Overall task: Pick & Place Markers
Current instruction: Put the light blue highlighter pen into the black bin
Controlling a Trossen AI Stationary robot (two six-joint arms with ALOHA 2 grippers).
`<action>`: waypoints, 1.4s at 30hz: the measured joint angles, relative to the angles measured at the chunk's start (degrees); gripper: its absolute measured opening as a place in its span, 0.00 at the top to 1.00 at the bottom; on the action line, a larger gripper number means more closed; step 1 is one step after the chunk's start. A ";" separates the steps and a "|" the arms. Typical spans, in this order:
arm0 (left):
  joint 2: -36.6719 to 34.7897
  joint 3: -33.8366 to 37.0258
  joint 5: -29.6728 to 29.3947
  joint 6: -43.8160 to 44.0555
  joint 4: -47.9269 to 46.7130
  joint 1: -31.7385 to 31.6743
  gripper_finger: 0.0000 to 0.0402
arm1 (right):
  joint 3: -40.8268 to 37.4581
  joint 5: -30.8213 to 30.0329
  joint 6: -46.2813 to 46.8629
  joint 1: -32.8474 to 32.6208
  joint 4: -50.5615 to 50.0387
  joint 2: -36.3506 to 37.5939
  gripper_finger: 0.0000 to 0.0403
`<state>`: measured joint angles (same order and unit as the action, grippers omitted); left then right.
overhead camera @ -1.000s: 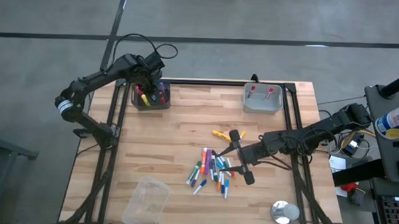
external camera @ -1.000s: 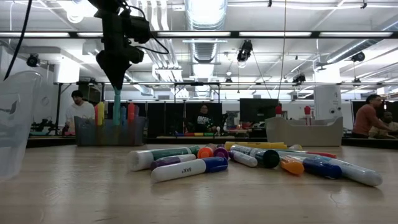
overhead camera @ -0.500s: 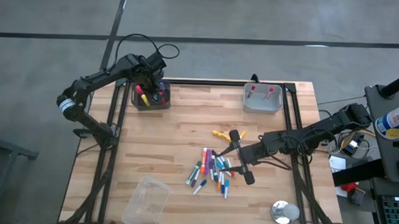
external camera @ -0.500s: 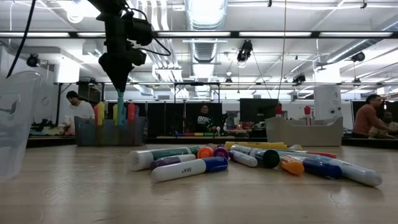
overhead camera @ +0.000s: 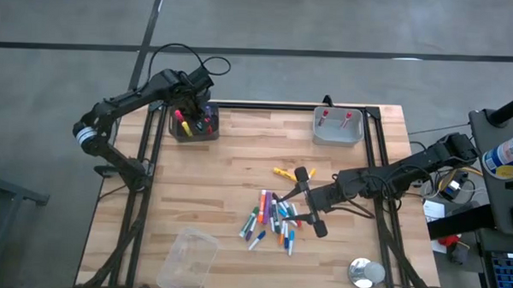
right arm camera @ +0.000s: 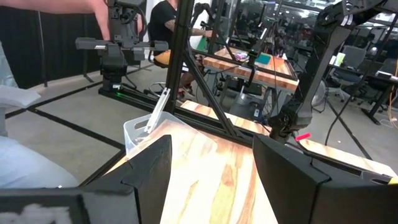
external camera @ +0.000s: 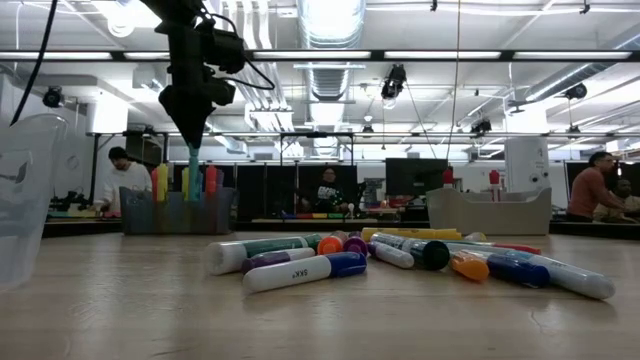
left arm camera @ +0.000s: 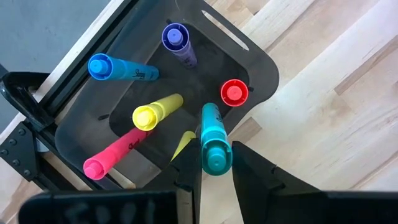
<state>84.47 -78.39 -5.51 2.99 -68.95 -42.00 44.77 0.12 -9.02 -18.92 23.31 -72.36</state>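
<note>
**Teal marker held partly inside dark bin; pile waits mid-table**

Item: left gripper, above the dark bin at the table's far left corner. Fingers closed on a teal marker, held upright, its lower end down inside the bin.

Bin contents, wrist view: blue marker, purple marker, red marker, yellow marker, pink marker, all leaning at different angles.

Item: right gripper, high over the far side of the loose marker pile mid-table, fingers half open with nothing between them.

Other: grey tray at the far right holds two red-tipped pieces; clear tub at the near left; round tin at the near right.

Risks, judged:
- The teal marker hangs close to the bin's table-side wall; released off-centre it could catch the rim and tip out onto the table
- It may land across the yellow marker and stand proud

Writing: dark print on the blue and pink barrels, unreadable; the low view shows dark lettering on a blue-capped white marker, too small to make out
</note>
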 joint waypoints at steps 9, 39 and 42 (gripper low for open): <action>0.02 2.60 0.54 0.02 1.32 -0.06 0.83 | 0.00 0.09 0.02 -0.14 0.00 0.00 0.46; -0.02 7.54 0.78 -1.40 5.75 -1.13 0.83 | 0.00 0.09 0.03 -0.37 0.02 0.00 0.46; -0.04 7.54 0.77 -1.51 6.36 -1.13 0.83 | 0.00 0.09 0.02 -0.37 0.02 0.00 0.46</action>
<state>84.42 -70.85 -4.75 1.48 -62.59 -43.13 44.77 0.21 -8.99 -19.29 23.33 -72.36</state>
